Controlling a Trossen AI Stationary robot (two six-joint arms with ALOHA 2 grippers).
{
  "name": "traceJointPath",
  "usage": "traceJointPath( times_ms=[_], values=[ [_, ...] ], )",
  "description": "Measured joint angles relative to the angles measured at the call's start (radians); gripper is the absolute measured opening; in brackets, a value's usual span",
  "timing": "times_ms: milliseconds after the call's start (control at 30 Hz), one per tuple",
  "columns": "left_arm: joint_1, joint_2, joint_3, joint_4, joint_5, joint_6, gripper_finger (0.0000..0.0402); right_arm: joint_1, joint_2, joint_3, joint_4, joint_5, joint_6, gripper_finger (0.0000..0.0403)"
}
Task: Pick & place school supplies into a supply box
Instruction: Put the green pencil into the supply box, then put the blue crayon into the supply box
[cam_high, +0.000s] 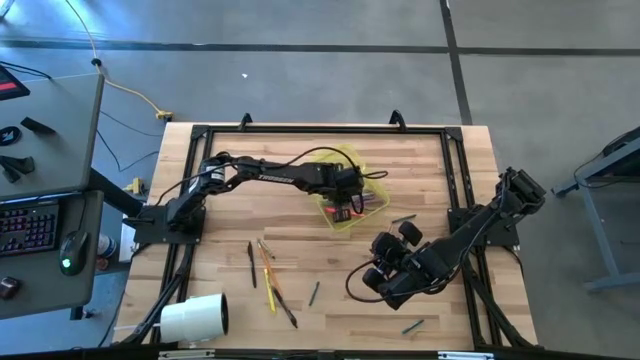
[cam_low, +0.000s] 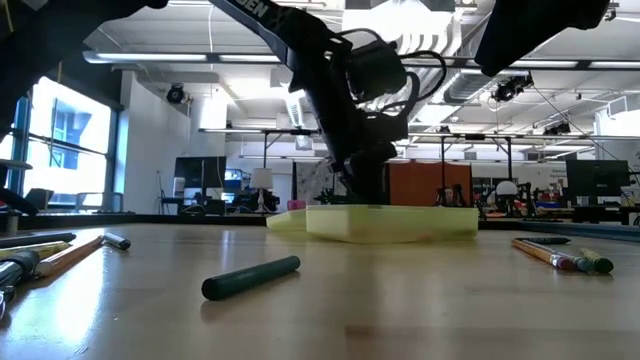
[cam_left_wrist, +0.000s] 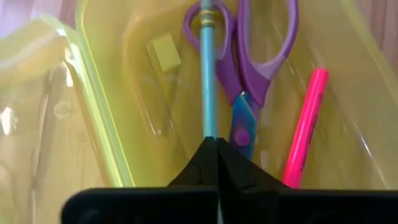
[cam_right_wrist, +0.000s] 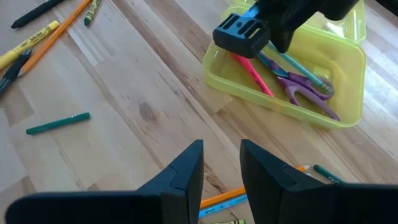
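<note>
On the pale wooden desk (cam_high: 330, 290), my left gripper's (cam_left_wrist: 217, 144) fingers pinch together on the light, stiff, slippery blue pencil (cam_left_wrist: 208, 74) inside the translucent yellow-green plastic box (cam_left_wrist: 106, 118); my right gripper's (cam_right_wrist: 221, 163) fingers stand apart, empty.

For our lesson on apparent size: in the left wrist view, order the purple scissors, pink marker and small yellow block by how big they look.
1. purple scissors
2. pink marker
3. small yellow block, which lies farther from the camera, so it may look smaller than it is.

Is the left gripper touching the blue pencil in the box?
Touching: in the left wrist view, the shut left gripper pinches the blue pencil at its fingertips.
</note>
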Motion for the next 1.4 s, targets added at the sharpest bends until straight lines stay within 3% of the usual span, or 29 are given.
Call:
traceJointPath(
  times_ms=[233,467,733,900,1033,1200,1400],
  values=[
    [0.0,0.0,0.0,0.002,-0.001,0.005,0.0048,0.0,0.0,0.0,0.005,-0.001,-0.009,0.0089],
    [0.0,0.0,0.0,-0.008,0.0,-0.004,0.0034,0.0,0.0,0.0,0.006,-0.001,-0.01,0.0089],
    [0.007,-0.038,0.139,-0.436,-0.038,0.007,0.0045,-0.002,0.0,0.0,-0.019,0.015,-0.036,0.0089],
    [0.017,-0.12,0.16,-0.481,0.008,0.016,0.0056,-0.002,0.0,0.0,-0.054,0.111,-0.116,0.0089],
    [0.011,-0.205,0.159,-0.569,0.056,0.033,0.0046,-0.002,0.0,0.0,-0.042,0.116,-0.087,0.0089],
    [0.013,-0.344,0.053,-0.555,0.083,-0.008,0.0032,0.0,0.003,0.0,-0.015,0.133,-0.085,0.0089],
    [-0.022,-0.592,-0.276,-0.447,0.043,-0.165,0.0043,0.0,0.016,0.0,-0.027,0.13,-0.098,0.0089]
  ],
)
